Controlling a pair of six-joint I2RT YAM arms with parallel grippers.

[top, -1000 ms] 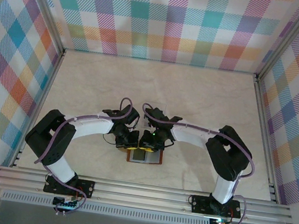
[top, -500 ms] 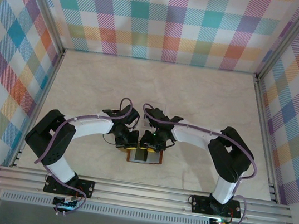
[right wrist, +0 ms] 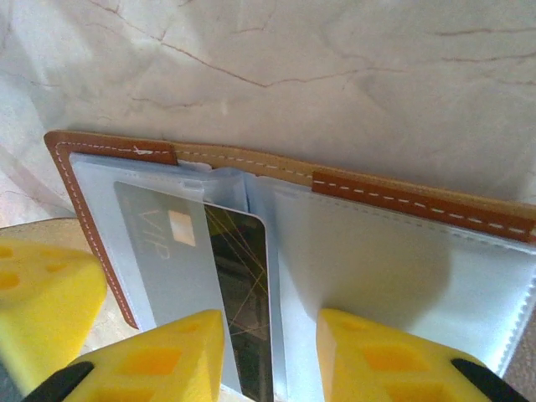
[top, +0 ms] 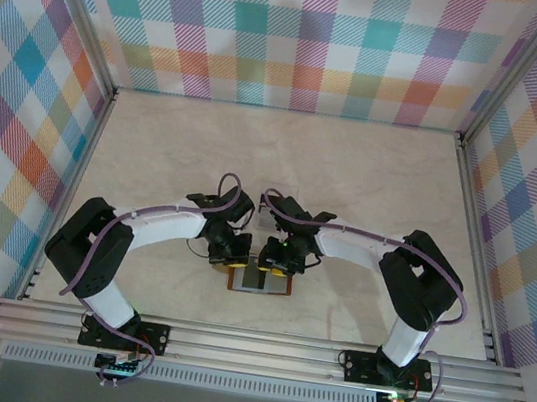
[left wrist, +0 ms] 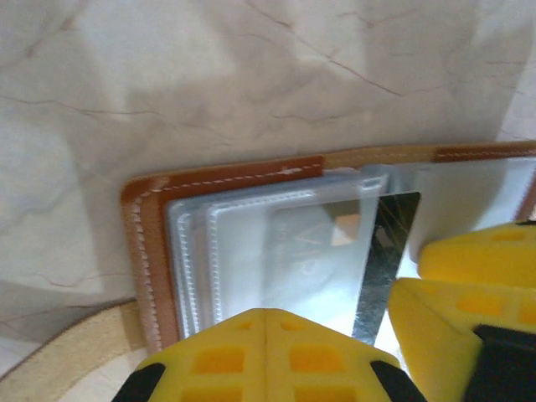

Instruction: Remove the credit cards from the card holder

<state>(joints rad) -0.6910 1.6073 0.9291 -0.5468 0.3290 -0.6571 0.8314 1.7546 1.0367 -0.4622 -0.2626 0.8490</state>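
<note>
The left gripper (left wrist: 262, 356) is being shown clenched at the bottom middle of its wrist view. Its two yellow, dimpled pads are being pressed together along a thin seam, with nothing pinched between them. The right gripper (right wrist: 270, 352) is being shown released at the bottom of its own wrist view, with a clear gap being left between its blocky yellow fingers.

Just beyond both sets of tips, the card holder (right wrist: 100, 151) is being laid open flat. Its rim is smooth tan-brown leather with pale stitching and rounded corners, and frosted, clear plastic sleeves are being framed inside it. A beige strap (left wrist: 59, 368) is being curved away at the lower left of the left wrist view.

A credit card is being held inside the left-hand sleeves: a dark card with faint lettering, a small square chip and fine gold lines, its covered part looking pale grey through the plastic. The right-hand sleeve is being shown as plain, glossy plastic.

In the overhead view, the card holder (top: 258, 282) is being placed at the lower middle of the marbled cream table (top: 372, 186), directly beneath the two meeting grippers.
</note>
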